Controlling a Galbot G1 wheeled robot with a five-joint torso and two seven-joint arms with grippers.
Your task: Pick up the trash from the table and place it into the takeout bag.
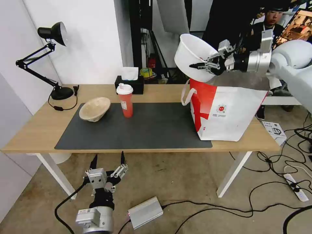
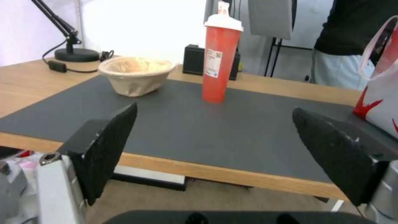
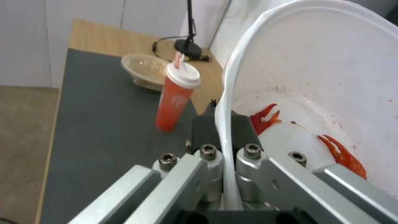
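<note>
My right gripper is shut on the rim of the large white bowl, holding it tilted in the air above the takeout bag. Red scraps cling inside the white bowl; its rim is pinched by my right gripper. On the dark mat of the table stand the red cup with a white lid and the beige pulp bowl. My left gripper hangs open in front of the table's front edge, facing the cup and pulp bowl.
A black desk lamp stands at the table's back left, a black tissue box behind the cup. Cables, a power strip and a silver power brick lie on the floor. The mat between cup and bag is bare.
</note>
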